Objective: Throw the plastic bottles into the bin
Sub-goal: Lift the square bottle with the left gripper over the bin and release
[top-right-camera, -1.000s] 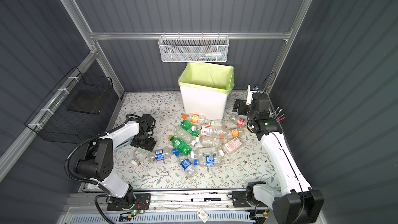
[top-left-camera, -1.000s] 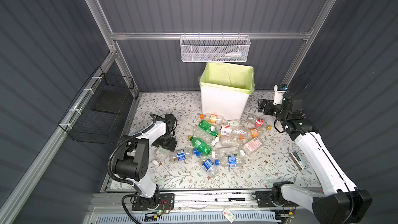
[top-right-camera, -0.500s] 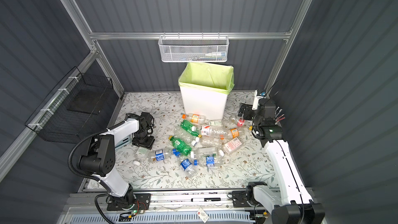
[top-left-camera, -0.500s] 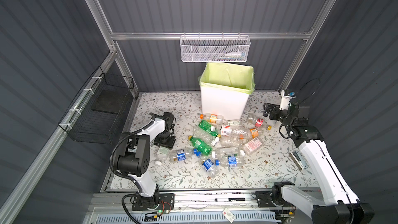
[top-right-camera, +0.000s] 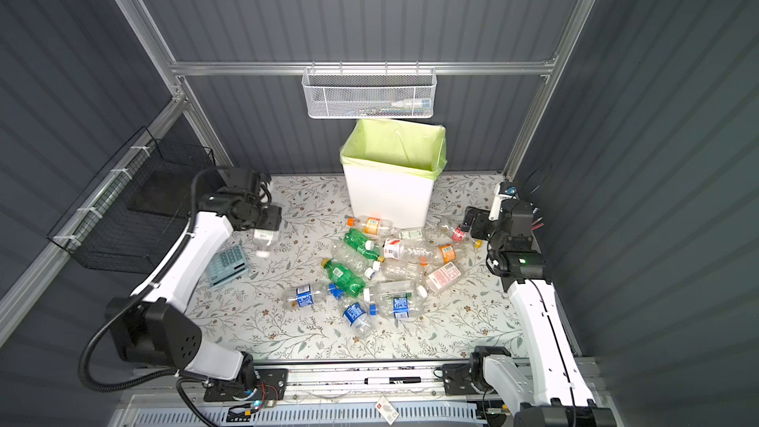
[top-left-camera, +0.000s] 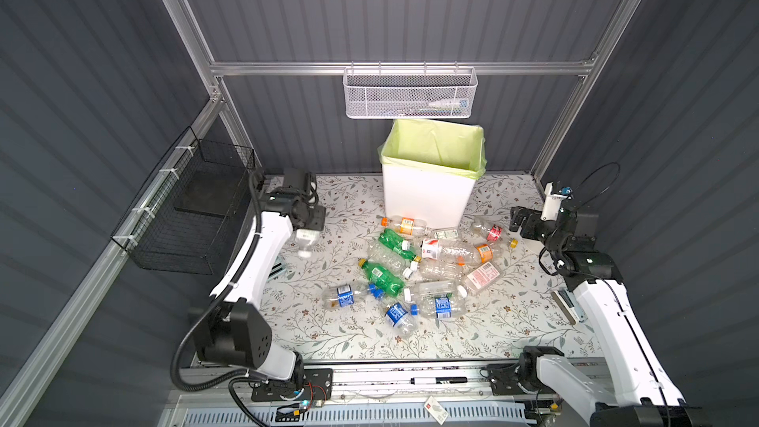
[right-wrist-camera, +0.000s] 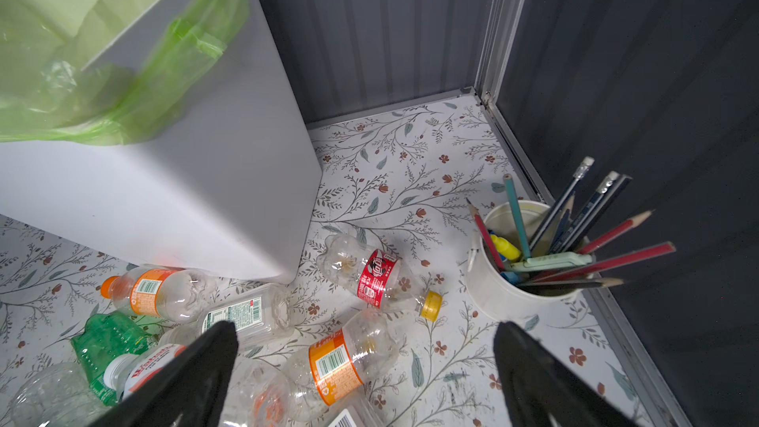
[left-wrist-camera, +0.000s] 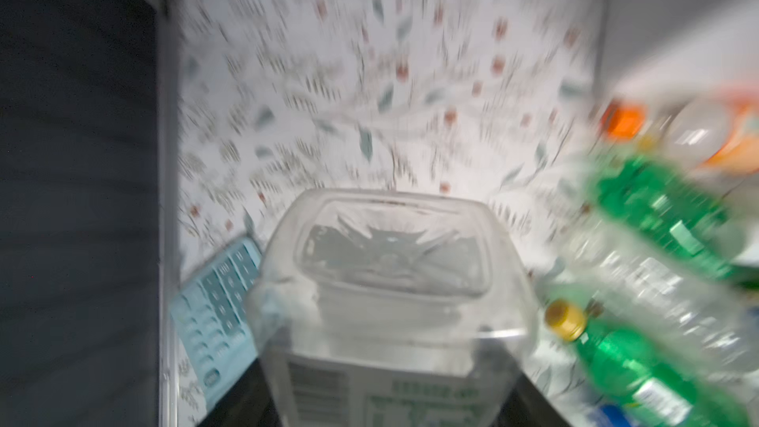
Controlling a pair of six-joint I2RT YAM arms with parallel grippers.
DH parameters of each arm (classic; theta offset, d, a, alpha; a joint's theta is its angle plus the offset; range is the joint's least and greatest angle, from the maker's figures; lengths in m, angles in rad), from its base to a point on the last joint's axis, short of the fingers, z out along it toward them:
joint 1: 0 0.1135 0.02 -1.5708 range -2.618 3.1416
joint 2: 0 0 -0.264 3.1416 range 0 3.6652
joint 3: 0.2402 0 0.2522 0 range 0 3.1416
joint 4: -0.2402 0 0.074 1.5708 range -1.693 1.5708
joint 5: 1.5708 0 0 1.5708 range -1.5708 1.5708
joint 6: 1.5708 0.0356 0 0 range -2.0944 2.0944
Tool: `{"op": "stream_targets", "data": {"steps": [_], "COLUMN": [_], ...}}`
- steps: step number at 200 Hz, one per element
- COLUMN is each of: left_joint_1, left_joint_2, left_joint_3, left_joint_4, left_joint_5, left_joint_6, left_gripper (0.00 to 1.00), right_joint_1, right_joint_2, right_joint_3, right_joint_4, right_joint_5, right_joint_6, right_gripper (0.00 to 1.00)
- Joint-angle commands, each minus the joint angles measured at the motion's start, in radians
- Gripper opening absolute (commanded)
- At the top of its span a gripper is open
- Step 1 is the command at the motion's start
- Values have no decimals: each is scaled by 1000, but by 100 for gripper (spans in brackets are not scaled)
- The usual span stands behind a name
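Little of the writing can be read. In the right wrist view, the red-labelled bottle (right-wrist-camera: 376, 277) with a yellow cap carries white script I cannot make out. An orange-labelled bottle (right-wrist-camera: 334, 363) shows only a barcode, and the red letters on a white-capped bottle (right-wrist-camera: 150, 367) are half hidden. The right fingers (right-wrist-camera: 185, 379) stand wide apart, holding and touching nothing, raised over the right edge of the plastic bottles (top-left-camera: 415, 264). In both top views these lie at all angles on the floral surface (top-left-camera: 349, 342) mid-frame, just in front of the bin (top-left-camera: 427, 199). The left fingers (top-left-camera: 315, 220), centre left, clamp a clear bottle (top-left-camera: 306, 240) lifted off the surface. Its long axis runs up and down the frame, and I cannot tell which end hangs lowest. Its white label (left-wrist-camera: 390, 400) has green print and a barcode, too blurred to read.
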Motion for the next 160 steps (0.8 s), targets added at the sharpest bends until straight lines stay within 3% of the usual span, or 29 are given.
{"op": "stream_targets", "data": {"steps": [1, 23, 47, 92, 118, 126, 140, 160], "left_joint_1": [3, 2, -62, -412, -475, -484, -494, -502], "left_joint_2": [-165, -244, -141, 328, 560, 593, 574, 444], "left_joint_3": [85, 41, 121, 520, 795, 858, 844, 637], "left_joint_4": [262, 650, 874, 782, 581, 530, 541, 705], "left_joint_5": [-8, 68, 150, 111, 16, -11, -38, -69], "left_joint_6": [-78, -204, -319, -213, -258, -262, -248, -215], "left_gripper": [58, 57, 54, 61, 83, 98, 100, 100], "right_joint_1": [-8, -11, -13, -17, -18, -19, -19, -18], "right_joint_2": [-28, -51, -89, -127, -125, -127, -142, -173], "right_joint_3": [-17, -34, -63, -59, -41, -34, -30, -51], "right_joint_4": [-9, -8, -10, -64, -100, -117, -146, -180], "right_joint_5": [-4, 4, 14, 9, -44, -55, -67, -87], "right_joint_6": [20, 39, 54, 58, 67, 71, 91, 145], "right_gripper": [99, 99, 99, 99, 99, 99, 99, 99]}}
